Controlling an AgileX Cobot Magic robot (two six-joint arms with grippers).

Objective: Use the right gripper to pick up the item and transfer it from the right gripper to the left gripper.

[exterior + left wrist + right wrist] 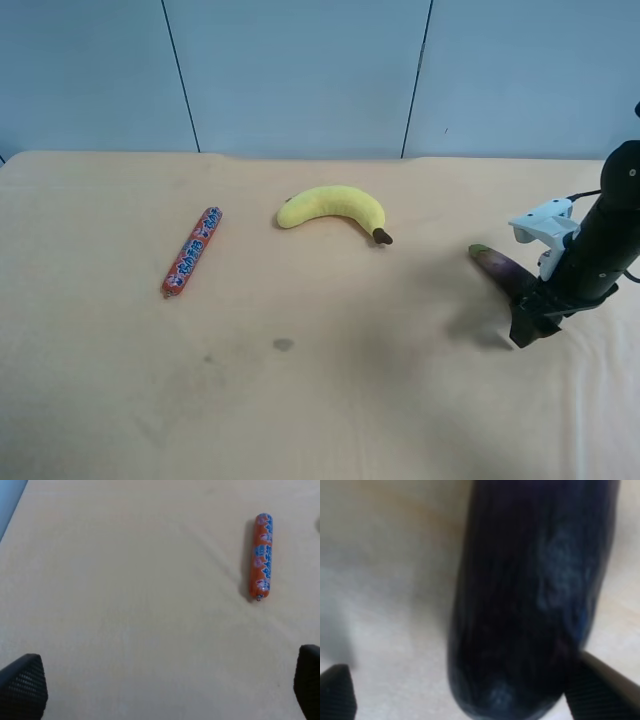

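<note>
The item, a dark purple eggplant (499,266), lies on the tan table at the exterior high view's right, its greenish stem end pointing toward the banana. My right gripper (526,328), with a white bracket at its wrist, stands down over the eggplant's dark end. The right wrist view shows the eggplant (530,595) between the fingers of the right gripper (470,690). One finger (600,685) touches it and the other (337,690) stands well apart, so the jaws are open. The left gripper (165,680) hangs open over bare table, holding nothing.
A yellow banana (335,207) lies mid-table toward the back. A red-and-blue sausage stick (192,251) lies to the left and also shows in the left wrist view as the sausage stick (263,555). A blue wall stands behind the table.
</note>
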